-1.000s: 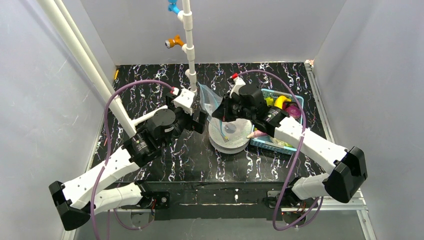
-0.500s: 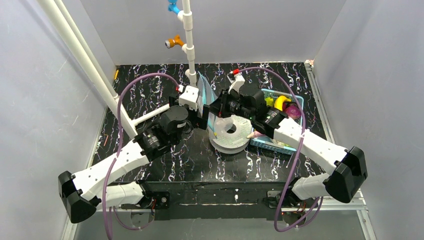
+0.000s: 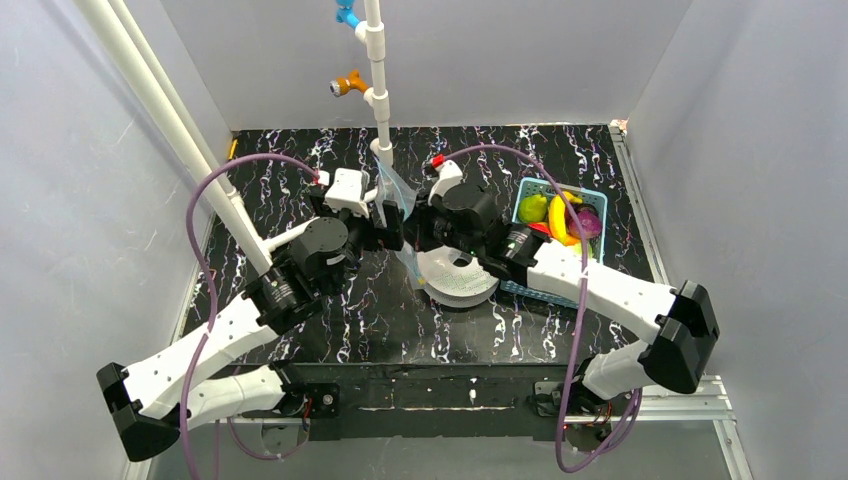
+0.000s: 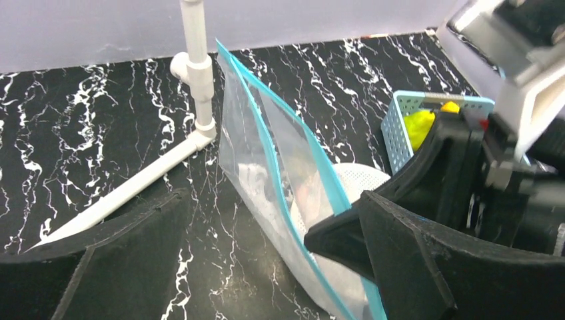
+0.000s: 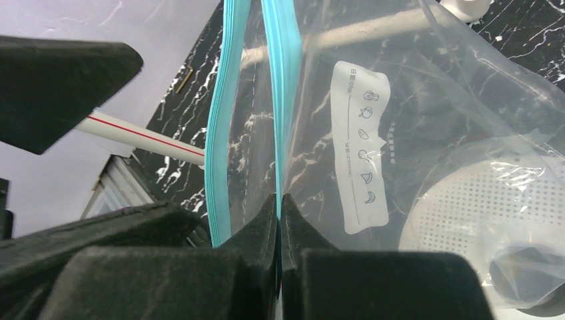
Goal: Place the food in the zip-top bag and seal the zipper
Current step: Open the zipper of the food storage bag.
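The clear zip-top bag (image 3: 393, 200) hangs upright between my two grippers, left of the white perforated disc (image 3: 455, 276). My right gripper (image 5: 280, 200) is shut on one teal zipper lip (image 5: 288, 80); the other lip (image 5: 223, 100) stands apart to its left, so the mouth is open. My left gripper (image 4: 266, 227) is open, with the bag (image 4: 266, 153) just beyond its fingertips and not pinched. The green pear (image 3: 533, 207), yellow banana (image 3: 557, 216) and purple eggplant (image 3: 588, 222) lie in the light-blue basket (image 3: 545, 290). A pinkish shape shows through the bag; I cannot tell whether it is inside.
A white pipe stand (image 3: 378, 90) rises just behind the bag, and its foot (image 4: 196, 127) is close to the bag's far edge. A long white pipe (image 3: 170, 130) slants along the left. The basket (image 4: 400, 127) sits right of the disc.
Both grippers have shifted left with the bag. The right arm has moved off the basket, so the fruit in it now shows. The bag hangs further left, off the disc.
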Robot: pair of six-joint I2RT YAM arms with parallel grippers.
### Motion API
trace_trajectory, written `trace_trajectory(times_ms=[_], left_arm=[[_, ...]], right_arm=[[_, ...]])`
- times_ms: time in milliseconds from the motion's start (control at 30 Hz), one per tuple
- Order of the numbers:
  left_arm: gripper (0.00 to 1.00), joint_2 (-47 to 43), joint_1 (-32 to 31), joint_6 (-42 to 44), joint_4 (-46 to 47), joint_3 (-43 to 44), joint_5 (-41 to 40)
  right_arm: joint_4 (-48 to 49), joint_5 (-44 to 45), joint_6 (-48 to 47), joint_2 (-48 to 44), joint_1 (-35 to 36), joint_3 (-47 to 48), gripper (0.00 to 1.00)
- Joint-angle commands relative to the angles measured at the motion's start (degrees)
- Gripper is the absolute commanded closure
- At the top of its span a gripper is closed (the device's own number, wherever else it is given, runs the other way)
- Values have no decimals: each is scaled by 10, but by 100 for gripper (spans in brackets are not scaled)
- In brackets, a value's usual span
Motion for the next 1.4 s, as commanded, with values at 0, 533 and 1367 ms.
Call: trace_trajectory(times_ms=[0,533,1367], left_arm=[[4,9,-2,-4,14,1,-51],[48,50,-2,53,-37,39,-75],[100,30,-3,234,-9,30,-73]], right_arm=[[-5,94,-41,1,31,42,99],[16,118,-48,-21,40,42,99],[188,-144,199,66,-23,-26,99]])
